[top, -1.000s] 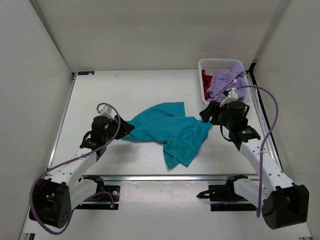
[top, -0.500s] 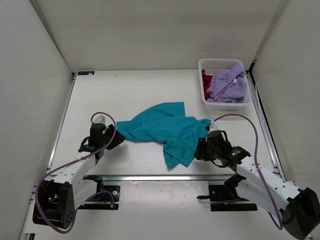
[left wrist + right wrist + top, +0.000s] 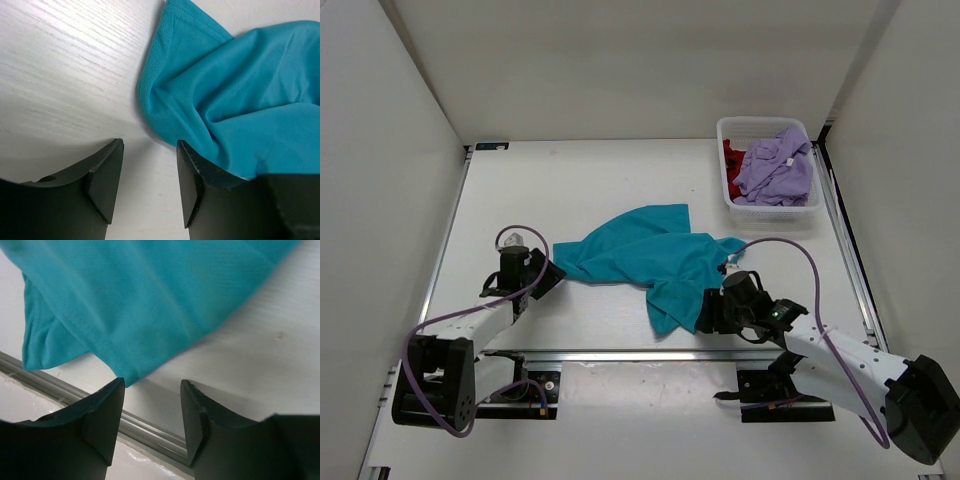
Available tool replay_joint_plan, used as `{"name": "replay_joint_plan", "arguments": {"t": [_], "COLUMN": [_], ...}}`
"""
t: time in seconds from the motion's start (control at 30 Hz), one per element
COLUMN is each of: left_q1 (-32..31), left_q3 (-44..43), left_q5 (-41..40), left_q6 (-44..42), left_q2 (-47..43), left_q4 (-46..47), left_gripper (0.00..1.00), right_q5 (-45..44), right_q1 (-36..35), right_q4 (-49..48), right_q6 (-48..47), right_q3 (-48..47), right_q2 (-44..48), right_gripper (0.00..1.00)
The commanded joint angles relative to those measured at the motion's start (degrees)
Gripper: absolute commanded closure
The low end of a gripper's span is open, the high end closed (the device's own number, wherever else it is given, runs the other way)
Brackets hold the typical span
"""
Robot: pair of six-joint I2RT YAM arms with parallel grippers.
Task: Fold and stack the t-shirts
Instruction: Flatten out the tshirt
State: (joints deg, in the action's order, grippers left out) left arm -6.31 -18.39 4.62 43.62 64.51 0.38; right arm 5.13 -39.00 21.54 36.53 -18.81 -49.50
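We see left fingers (image 3: 102,180) gaping, empty, beside the teal shirt (image 3: 235,90) (perhaps brushing it); right fingers (image 3: 102,415) spread too, empty, at its near corner.

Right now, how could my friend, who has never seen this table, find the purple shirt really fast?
Look at the far right corner of the white table, where a white mesh basket sits. The light purple shirt is crumpled inside it. It is the palest cloth here: the dark red shirt beside it is much darker, and the teal shirt lies out on the table.
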Motion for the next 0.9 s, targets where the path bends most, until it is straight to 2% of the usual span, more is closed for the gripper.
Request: {"name": "replay_joint_plan", "arguments": {"t": [0.0, 0.2, 0.23, 0.3, 0.37, 0.57, 0.77, 0.87], "left_q1": [-0.38, 1.38, 1.73, 2.17, 3.14, 2.70, 1.13, 0.42], "left_q3": [-2.52, -3.58, -3.67, -4.10, -3.93, -8.40, -15.17, -17.98], "left_q5": [-2.86, -4.53, -4.53, -6.72, -6.38, -8.75, -8.92, -8.93], "left_q6": [1.21, 2.26, 2.44, 2.79, 3.14, 2.97, 2.35, 2.53], "left_q2": [0.09, 2.19, 2.63, 3.77, 5.79, 12.03, 22.04, 24.69], "left_q4": [2.43, 4.10, 4.10, 4.80, 5.85, 6.73, 6.30, 6.12], "left_gripper": [0.42, 0.43, 0.43, 0.43, 0.43, 0.42, 0.41, 0.45], "right_q5": [0.06, -1.43, -1.43, -1.78, -1.26, -2.40, -0.56, -0.20], "right_q1": [-1.25, -2.83, -3.35, -2.49, -1.26, 3.13, 8.15, 8.77], "right_q4": [-4.66, -6.51, -6.77, -8.26, -9.24, -5.82, -1.77, -0.98], "right_q6": [1.17, 0.65, 0.64, 0.91, 1.34, -0.67, -2.43, -2.52], "right_q3": [0.44, -0.70, -0.79, -0.36, 0.00, -1.58, -1.06, -0.79], "right_q2": [-2.44, -7.18, -7.72, -8.86, -9.39, -3.34, 3.08, 4.58], "right_gripper": [0.55, 0.58, 0.61, 0.75, 0.84, 1.00, 1.00, 1.00]}}
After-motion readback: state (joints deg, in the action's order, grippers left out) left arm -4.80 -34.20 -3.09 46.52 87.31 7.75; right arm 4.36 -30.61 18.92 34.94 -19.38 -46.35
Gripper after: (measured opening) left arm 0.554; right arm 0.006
